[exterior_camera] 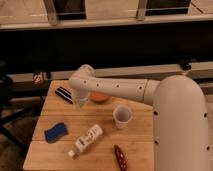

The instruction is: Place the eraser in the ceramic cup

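Note:
The eraser (63, 93), a small black block with thin white stripes, lies flat near the table's back left. The white ceramic cup (122, 116) stands upright near the middle of the table, its pale inside showing. My gripper (80, 101) hangs down from the white arm's wrist, just right of the eraser and left of the orange bowl (99, 97). It is well to the left of and behind the cup. The eraser rests on the table beside the gripper, and nothing shows in the gripper.
A blue wavy sponge (55, 132) lies front left. A white bottle (86, 141) lies on its side in front. A dark red object (120, 156) lies near the front edge. The wooden table (145, 140) is small; my white arm crosses its back right.

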Tool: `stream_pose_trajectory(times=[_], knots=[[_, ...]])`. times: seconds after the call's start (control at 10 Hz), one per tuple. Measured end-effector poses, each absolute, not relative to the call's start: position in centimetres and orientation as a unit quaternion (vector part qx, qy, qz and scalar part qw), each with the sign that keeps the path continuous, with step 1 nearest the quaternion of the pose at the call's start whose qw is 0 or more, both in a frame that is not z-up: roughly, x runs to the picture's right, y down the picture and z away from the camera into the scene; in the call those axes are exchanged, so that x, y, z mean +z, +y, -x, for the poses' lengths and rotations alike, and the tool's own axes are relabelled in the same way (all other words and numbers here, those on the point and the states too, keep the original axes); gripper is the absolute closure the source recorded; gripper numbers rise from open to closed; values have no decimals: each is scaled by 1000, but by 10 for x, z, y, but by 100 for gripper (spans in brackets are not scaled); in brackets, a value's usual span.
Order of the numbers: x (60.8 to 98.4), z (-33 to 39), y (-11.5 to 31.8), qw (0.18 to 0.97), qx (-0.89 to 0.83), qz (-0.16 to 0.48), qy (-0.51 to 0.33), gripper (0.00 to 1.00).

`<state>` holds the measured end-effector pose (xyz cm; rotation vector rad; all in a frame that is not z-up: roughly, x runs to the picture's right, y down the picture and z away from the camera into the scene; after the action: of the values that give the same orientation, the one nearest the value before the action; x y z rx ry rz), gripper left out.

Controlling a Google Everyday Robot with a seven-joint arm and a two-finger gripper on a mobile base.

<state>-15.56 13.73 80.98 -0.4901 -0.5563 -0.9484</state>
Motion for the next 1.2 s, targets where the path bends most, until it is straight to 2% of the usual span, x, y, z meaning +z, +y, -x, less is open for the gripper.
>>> stream_pose_trajectory(times=[0.3,0.4,1.2], knots=[[805,163,130,834,-428,235,-256,24],[804,165,128,837,-424,236,-255,20],[806,173,124,860,-376,240,-248,20]])
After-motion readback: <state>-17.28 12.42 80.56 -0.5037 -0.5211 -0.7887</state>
